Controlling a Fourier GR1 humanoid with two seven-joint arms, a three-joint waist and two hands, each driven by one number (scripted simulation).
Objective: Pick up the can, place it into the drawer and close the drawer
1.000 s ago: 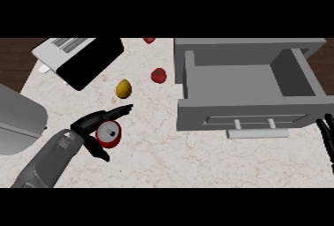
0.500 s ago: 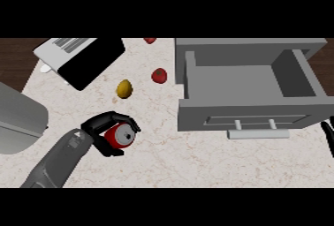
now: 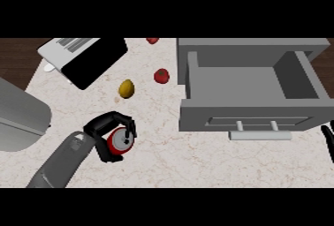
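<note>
Head view, only view avail. Left hand [image 3: 104, 128] was clenched round the can [image 3: 121, 141], fingers and thumb curled over it; can lay inside the grasp, red body and pale end face showing between the fingers. Couldn't tell whether can was off the counter [image 3: 195, 163] or resting on it. Long axis of can: judged roughly across the palm, tilted, end face up toward the camera; not certain, since hand hid most of it.

Right hand [image 3: 328, 139] showed only as dark fingers at the right edge of frame, well apart from the can; finger posture not readable, cannot tell.

Key relation for next move: drawer [image 3: 251, 84] lay to the right of and beyond the left hand, pulled open, cavity bare grey. Its front panel w/ handle [image 3: 259, 133] stood between hand and cavity, so can prob. needs carrying up and over the front. Left hand has the can, but right is nearer the handle, so it may suit the closing push.

Also beyond left hand: yellowish fruit [image 3: 127, 88], red fruit [image 3: 161, 76], toaster [image 3: 79, 57].
</note>
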